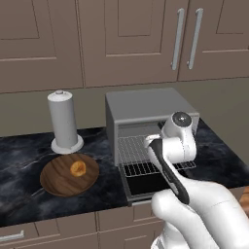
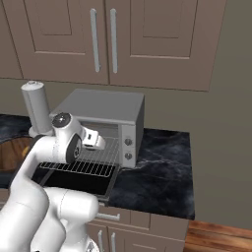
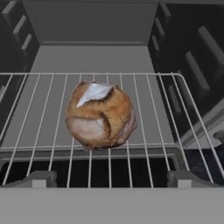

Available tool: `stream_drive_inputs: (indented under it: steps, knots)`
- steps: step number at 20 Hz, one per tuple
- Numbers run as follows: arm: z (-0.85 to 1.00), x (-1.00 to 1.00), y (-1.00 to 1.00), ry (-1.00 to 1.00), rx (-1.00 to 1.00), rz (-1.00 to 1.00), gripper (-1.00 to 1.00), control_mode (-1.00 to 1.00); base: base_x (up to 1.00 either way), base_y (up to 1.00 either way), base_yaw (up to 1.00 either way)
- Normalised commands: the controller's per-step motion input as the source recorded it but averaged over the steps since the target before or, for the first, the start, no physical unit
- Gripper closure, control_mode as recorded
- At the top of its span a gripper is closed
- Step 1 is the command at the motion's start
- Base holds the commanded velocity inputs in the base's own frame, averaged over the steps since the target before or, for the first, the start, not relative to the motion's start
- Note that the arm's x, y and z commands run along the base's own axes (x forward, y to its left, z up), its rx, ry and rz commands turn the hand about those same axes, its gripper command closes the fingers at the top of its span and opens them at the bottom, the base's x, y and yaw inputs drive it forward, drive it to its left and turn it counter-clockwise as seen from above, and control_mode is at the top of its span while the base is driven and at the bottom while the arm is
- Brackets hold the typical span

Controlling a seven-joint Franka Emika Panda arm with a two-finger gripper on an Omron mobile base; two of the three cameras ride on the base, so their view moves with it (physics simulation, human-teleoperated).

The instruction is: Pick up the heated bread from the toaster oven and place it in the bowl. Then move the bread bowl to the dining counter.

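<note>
Reaching into the toaster oven point(image 1: 146, 126) now, door dropped flat, rack point(image 3: 109, 118) exposed. We see the bread point(image 3: 100, 114) sitting on the wire rack, well back from its front edge and roughly centred, touching nothing else.

Handling, our read: a small crusty roll, light, firm shell over a soft crumb. Crust looks rough, so slip is unlikely; crushing is the bigger risk if we clamp hard. Shape is lumpy and near round, so it could roll on the wires when nudged. Best hold is across the widest middle, fingers on opposite flanks, staying above the wires so the tips don't snag.

End effector point(image 3: 109, 183): jaws spread wide, nothing between them, both finger tips point(image 3: 37, 179) low at the rack's front bar, short of the bread and straddling its line.

Arm pose: forearm is stretched forward from the base, wrist point(image 2: 74, 142) bent so the hand points nearly level into the oven mouth, just above the open door point(image 2: 78, 182).

The bowl point(image 1: 69, 174) waits on the counter point(image 1: 24, 165) left of the oven, with an orange-yellow pastry point(image 1: 78, 168) in it, just in front of the white canister point(image 1: 63, 121).
</note>
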Motion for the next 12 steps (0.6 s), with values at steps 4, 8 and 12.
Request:
stream_drive_inputs:
  steps: [4,8,12]
  knots:
    - [-0.12,0.29,0.01,0.00,0.00,0.00,-1.00,-1.00,0.00,0.00,0.00]
    - [-0.12,0.27,0.02,-0.01,0.00,0.00,-1.00,-1.00,0.00,0.00,0.00]
    - [-0.14,0.28,0.03,-0.02,0.00,0.00,-1.00,-1.00,0.00,0.00,0.00]
